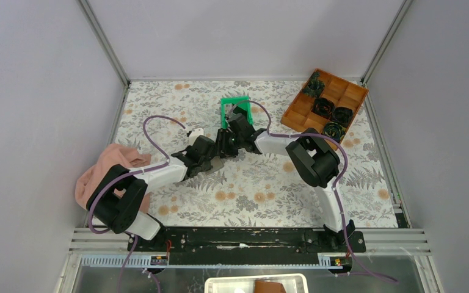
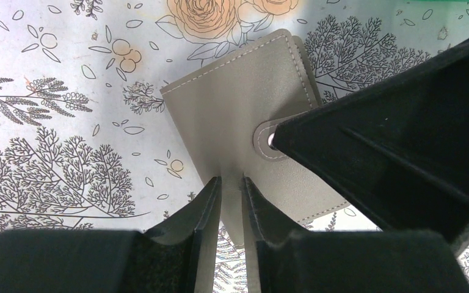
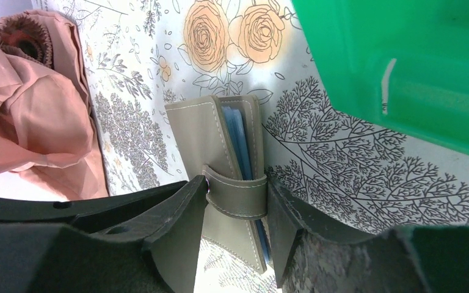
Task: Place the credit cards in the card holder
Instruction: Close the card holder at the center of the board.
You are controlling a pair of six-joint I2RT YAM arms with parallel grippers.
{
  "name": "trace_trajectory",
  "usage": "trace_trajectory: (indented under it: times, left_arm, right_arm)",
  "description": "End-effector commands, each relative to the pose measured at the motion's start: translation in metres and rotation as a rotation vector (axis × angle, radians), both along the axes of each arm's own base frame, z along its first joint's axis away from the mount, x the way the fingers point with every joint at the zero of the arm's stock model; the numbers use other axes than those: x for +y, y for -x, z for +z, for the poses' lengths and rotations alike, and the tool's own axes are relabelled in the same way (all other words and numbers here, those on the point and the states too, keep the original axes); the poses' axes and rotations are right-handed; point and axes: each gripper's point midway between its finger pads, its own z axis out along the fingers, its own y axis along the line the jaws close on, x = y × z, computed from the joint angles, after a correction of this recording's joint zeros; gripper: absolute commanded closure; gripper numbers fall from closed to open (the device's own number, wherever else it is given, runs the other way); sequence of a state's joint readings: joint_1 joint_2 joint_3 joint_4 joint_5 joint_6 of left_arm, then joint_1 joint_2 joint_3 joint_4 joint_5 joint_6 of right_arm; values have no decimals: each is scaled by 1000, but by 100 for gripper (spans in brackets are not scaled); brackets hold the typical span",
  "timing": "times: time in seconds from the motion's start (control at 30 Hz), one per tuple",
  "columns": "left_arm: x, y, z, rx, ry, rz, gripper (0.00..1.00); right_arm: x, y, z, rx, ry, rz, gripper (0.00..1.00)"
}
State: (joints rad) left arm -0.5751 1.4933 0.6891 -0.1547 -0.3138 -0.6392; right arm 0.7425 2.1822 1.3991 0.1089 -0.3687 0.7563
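The card holder (image 2: 238, 110) sits folded shut on the floral desk (image 2: 49, 122), near the green bin (image 3: 403, 61). The left gripper (image 2: 231, 183) is nearly closed and presses its fingertips on the face of the cover. The right gripper (image 3: 235, 183) is partly open, with its fingers (image 3: 177, 226) clamping the card holder from both sides at the snap strap (image 3: 238, 198).

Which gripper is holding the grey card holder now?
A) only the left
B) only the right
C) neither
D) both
B: the left gripper only presses on the face of the card holder, and the right gripper clamps it at its strap.
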Motion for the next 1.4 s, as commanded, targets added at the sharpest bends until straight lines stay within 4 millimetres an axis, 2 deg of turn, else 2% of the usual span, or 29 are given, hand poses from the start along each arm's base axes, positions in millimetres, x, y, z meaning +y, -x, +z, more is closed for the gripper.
trace_trajectory:
  times: [0.0,0.93,1.37]
  left_arm:
    - [5,27,-28,121,-23,-40,75]
    - [5,29,-30,132,-22,-38,76]
    - [4,29,-33,141,-22,-36,76]
  right_arm:
    - [-28,33,-71,86,247,14,52]
    - [-60,41,-96,87,390,-25,58]
    - [-82,51,-120,86,485,1,61]
